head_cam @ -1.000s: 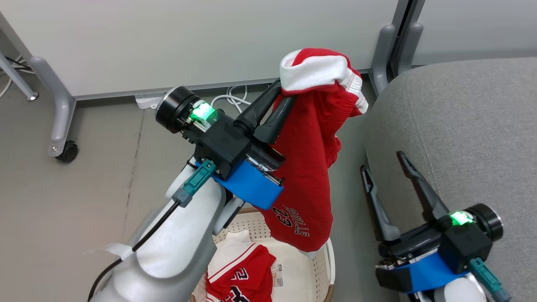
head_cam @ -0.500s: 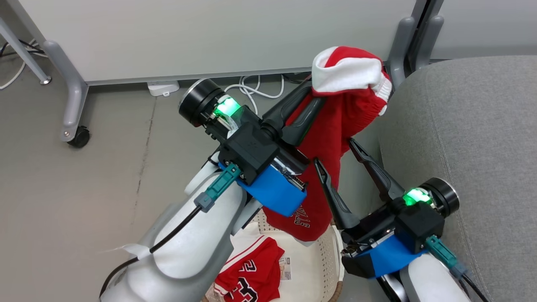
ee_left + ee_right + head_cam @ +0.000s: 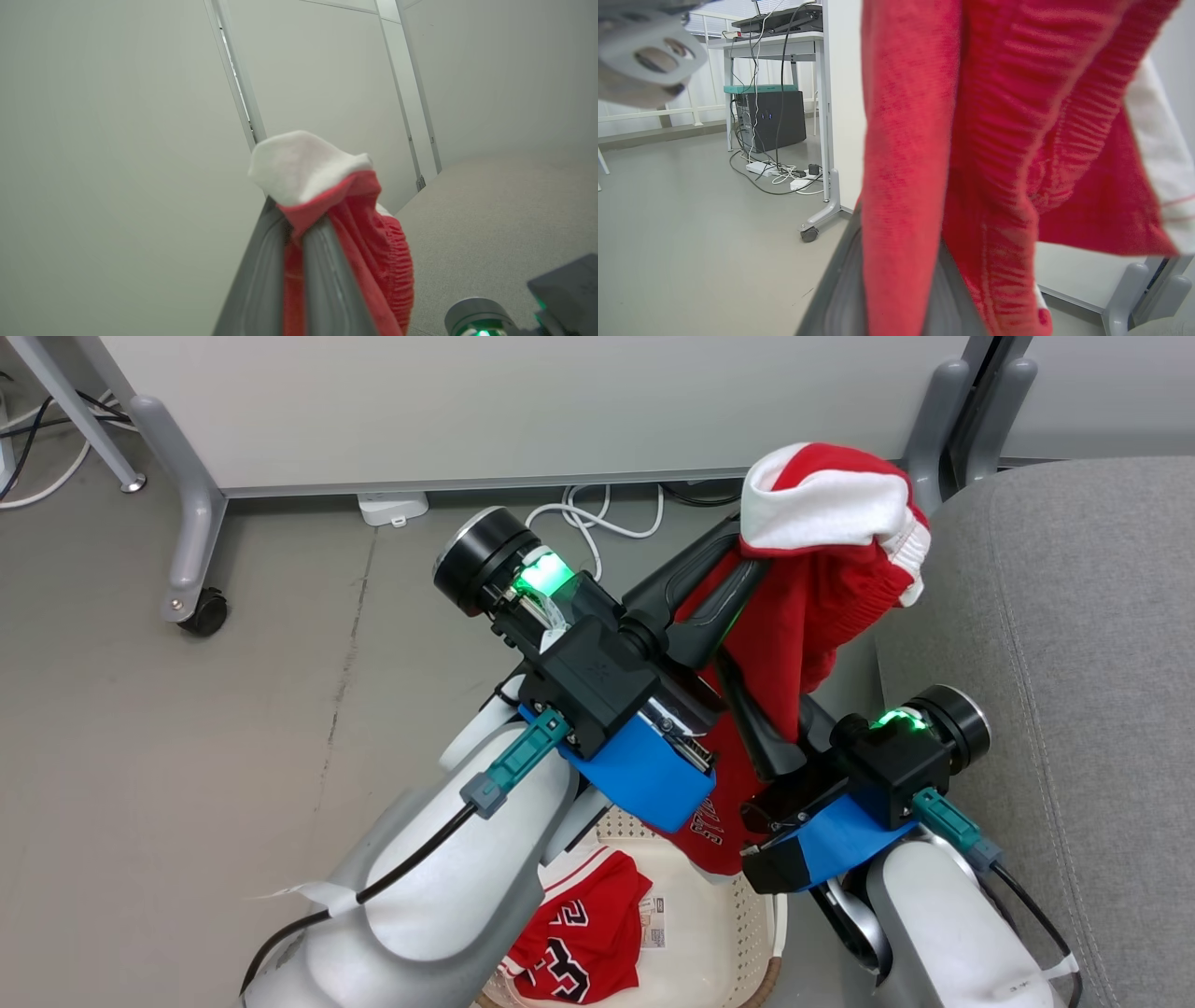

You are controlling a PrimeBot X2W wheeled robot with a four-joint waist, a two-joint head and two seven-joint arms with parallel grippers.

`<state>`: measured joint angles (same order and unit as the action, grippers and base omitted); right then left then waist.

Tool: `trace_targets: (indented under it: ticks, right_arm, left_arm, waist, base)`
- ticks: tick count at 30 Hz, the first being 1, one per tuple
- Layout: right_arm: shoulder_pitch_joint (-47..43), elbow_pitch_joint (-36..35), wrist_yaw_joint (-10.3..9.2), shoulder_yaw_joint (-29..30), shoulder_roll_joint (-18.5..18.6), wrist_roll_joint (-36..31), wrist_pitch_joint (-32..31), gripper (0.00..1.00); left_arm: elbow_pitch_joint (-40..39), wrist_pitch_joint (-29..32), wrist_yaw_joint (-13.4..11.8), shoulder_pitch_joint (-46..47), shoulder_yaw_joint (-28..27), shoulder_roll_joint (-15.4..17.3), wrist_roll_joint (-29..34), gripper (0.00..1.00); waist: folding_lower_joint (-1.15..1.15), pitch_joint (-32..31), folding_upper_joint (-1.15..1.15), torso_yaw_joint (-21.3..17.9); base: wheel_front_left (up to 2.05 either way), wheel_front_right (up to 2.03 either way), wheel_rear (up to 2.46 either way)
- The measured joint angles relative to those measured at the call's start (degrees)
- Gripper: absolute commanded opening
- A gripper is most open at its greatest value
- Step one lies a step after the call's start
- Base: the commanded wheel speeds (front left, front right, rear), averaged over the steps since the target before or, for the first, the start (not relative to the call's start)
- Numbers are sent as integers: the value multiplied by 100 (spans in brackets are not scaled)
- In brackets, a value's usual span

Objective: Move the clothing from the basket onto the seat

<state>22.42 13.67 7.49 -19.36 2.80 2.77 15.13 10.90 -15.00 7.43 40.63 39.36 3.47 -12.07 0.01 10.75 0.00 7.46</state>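
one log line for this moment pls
left pincer: shut on shorts, raised | right pincer: around hanging shorts, grip unclear | jersey: in basket | seat: shorts not there

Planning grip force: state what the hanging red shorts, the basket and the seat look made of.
Red shorts: soft matte mesh knit, likely polyester; it drapes limply, waistband ribbed. Basket: rigid cream plastic, by its moulded perforations. Seat: light-grey woven upholstery, matte, with a stitched seam.
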Motion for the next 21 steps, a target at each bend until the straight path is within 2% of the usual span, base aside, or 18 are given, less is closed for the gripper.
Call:
trace_targets:
  ticks: [21]
  right_arm:
    - [-3,-21,0,-43,0,66,0,0]
  left_arm:
    - [57,0,0,-30,-74,-25,30,0]
  waist:
    - [0,17,0,-42]
  base:
    - [0,0,0]
